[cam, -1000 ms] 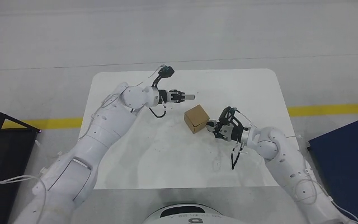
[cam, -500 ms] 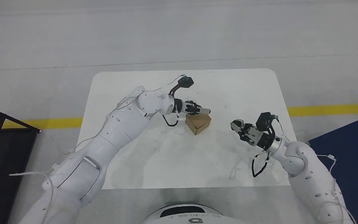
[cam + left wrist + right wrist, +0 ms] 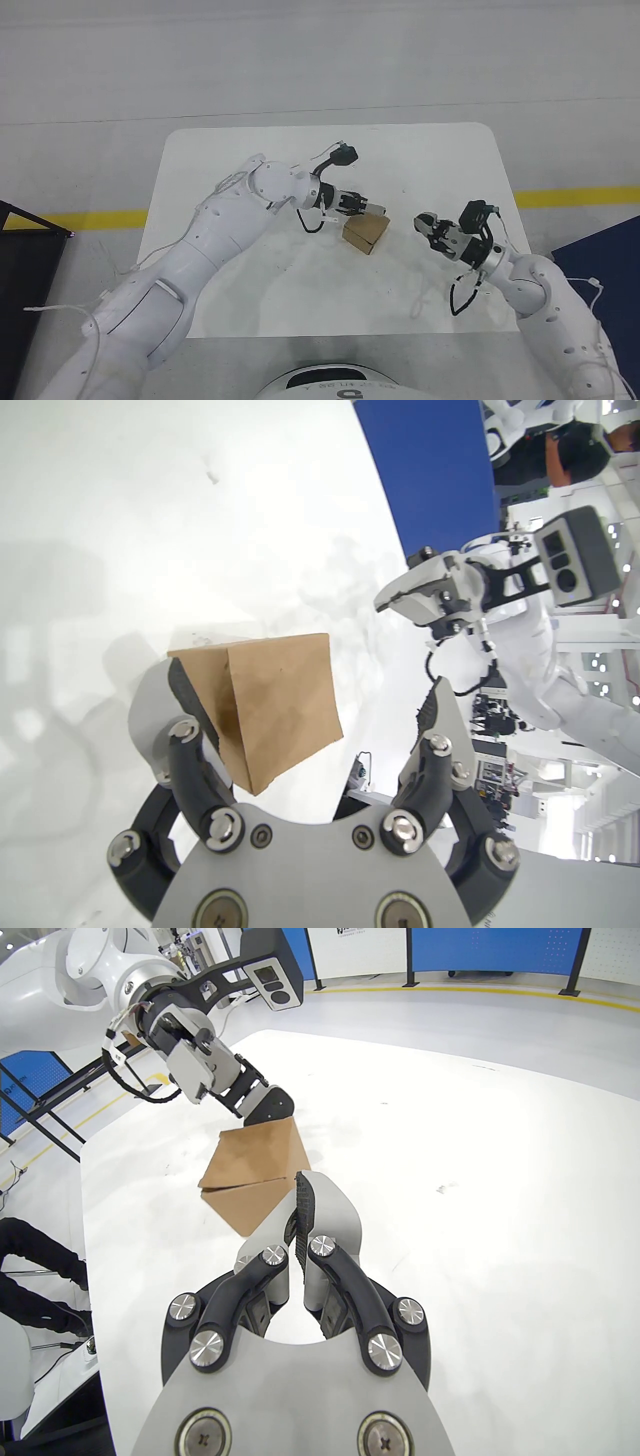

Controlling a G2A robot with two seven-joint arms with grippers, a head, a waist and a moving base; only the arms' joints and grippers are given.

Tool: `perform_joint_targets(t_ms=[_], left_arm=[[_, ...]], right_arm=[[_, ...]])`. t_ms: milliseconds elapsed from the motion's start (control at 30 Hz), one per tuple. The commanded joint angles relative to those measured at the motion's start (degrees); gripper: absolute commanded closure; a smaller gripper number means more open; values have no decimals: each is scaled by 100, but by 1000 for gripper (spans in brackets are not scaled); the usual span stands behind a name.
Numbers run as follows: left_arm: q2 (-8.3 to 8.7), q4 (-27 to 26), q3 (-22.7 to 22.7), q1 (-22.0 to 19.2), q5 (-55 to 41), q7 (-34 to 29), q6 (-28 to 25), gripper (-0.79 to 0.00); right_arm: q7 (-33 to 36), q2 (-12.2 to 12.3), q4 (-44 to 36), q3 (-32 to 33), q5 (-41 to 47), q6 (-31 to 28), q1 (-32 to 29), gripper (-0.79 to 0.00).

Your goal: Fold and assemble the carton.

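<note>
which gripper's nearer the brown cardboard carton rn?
Left. The left gripper is open at the brown cardboard carton, one finger against its side; the right gripper is shut and stands clear of it.

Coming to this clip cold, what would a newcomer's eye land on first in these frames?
The brown carton, folded into a box shape near the middle of the white table, draws the eye first. The left gripper is right at it with its fingers open, one finger against a carton face. The right gripper, fingers shut, hangs apart from the carton on the robot's right side.
</note>
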Motion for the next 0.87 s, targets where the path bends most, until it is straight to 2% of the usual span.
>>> perform_joint_targets(t_ms=[0, 100, 133, 167, 200, 233, 300, 333, 467, 633, 733, 833], left_arm=[[10, 161, -98, -70, -20, 97, -15, -785], [74, 456, -357, -223, 9, 282, -55, -785], [107, 537, -460, -283, 47, 356, -71, -785], [143, 594, -559, -341, 101, 406, -95, -785], [169, 630, -636, -380, 115, 431, -116, -785], [169, 630, -636, -380, 115, 431, -116, -785], [169, 630, -636, -380, 115, 431, -116, -785], [171, 636, -649, -385, 119, 436, -118, -784], [169, 630, -635, -380, 115, 431, -116, -785], [169, 630, -636, -380, 115, 430, -116, -785], [169, 630, -636, -380, 115, 431, -116, -785], [169, 630, -636, -380, 115, 431, -116, -784]], right_arm=[[27, -3, 40, -9, 56, 35, 33, 0], [101, -12, 126, -13, 249, 154, 161, 0], [141, -13, 165, 1, 303, 226, 223, -154], [183, -14, 225, 32, 364, 340, 292, -366], [208, -16, 293, 86, 438, 521, 370, -739], [203, -19, 331, 151, 498, 729, 448, -785], [203, -20, 337, 166, 515, 780, 470, -785], [208, -19, 340, 165, 517, 779, 470, -69], [203, -20, 337, 167, 516, 781, 471, -352], [203, -20, 337, 166, 515, 779, 470, -613], [203, -20, 337, 166, 515, 779, 470, -717], [203, -20, 337, 166, 515, 779, 470, -771]])
